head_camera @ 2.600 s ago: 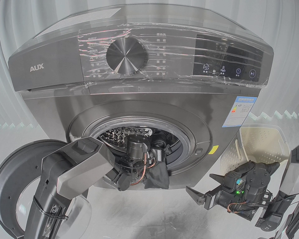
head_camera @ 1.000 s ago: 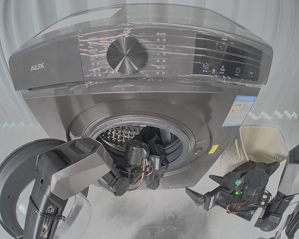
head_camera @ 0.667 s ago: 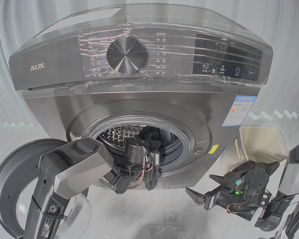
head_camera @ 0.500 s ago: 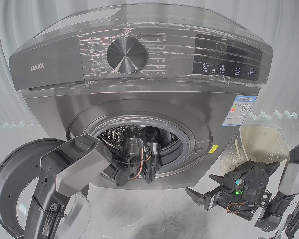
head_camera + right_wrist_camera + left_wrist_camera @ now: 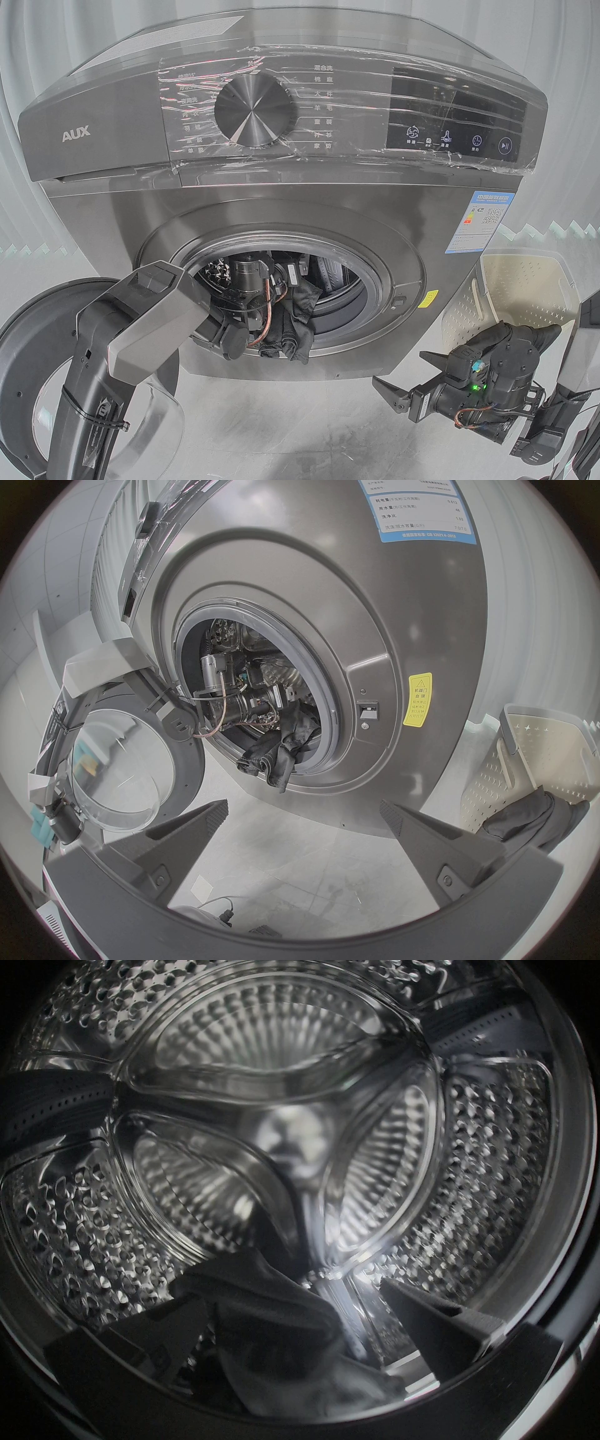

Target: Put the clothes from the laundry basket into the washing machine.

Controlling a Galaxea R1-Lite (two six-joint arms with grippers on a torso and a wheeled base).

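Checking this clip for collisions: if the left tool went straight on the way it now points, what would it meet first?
Probably the dark garment bunched just ahead of the left tool, inside the drum; past it, the drum's rear wall. Depth is unclear.

Dark garment (image 5: 275, 1310) inside drum (image 5: 494, 1166)

I am looking at pale curtains (image 5: 572, 156) hanging in vertical folds across the back, their hem zigzagging just above the ground; a grey polished floor (image 5: 300, 425) is spreading out in front, catching soft light and showing faint scuffs; a white tiled wall (image 5: 37, 574) is running along one side.
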